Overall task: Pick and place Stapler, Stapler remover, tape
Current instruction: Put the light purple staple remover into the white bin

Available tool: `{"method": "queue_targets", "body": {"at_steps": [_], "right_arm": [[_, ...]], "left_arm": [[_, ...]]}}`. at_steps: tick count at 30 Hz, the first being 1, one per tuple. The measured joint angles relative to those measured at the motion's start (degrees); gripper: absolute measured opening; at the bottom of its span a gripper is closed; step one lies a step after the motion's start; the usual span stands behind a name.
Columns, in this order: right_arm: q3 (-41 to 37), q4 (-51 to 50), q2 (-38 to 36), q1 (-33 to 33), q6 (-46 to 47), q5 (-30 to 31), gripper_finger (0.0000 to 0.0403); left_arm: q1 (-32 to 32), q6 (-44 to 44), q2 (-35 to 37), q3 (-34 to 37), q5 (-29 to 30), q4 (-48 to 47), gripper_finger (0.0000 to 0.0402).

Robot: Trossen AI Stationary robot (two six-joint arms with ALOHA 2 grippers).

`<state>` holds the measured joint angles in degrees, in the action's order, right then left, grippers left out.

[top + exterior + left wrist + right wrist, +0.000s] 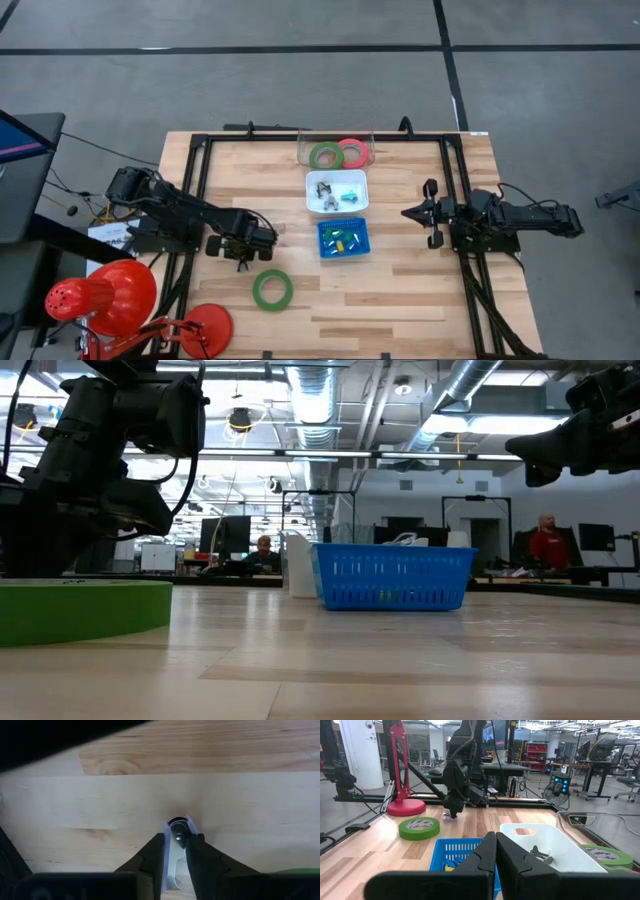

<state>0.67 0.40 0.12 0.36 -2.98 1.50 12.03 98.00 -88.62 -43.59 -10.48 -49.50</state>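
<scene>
Three tape rings: two green, one pink; three small bins.

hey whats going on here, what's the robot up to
The left tool is down at the table, closed on a small pale-purple and metal item, likely a staple remover, beside a loose green tape ring. The right tool hangs shut above the table, waiting. A green ring and a pink ring already lie in the clear bin, and the white tray and blue basket each hold small items.
</scene>
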Motion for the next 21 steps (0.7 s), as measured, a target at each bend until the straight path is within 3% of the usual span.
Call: {"method": "queue_targets", "body": {"at_steps": [12,21], "right_arm": [[0.0,0.0,0.0,0.0,0.0,0.0,0.0001],[0.0,0.0,0.0,0.0,0.0,0.0,0.0001]], "left_arm": [[0.0,0.0,0.7,0.1,0.4,-0.1,0.0065],[0.0,0.7,7.1,0.1,3.2,-1.1,0.0067]]}}
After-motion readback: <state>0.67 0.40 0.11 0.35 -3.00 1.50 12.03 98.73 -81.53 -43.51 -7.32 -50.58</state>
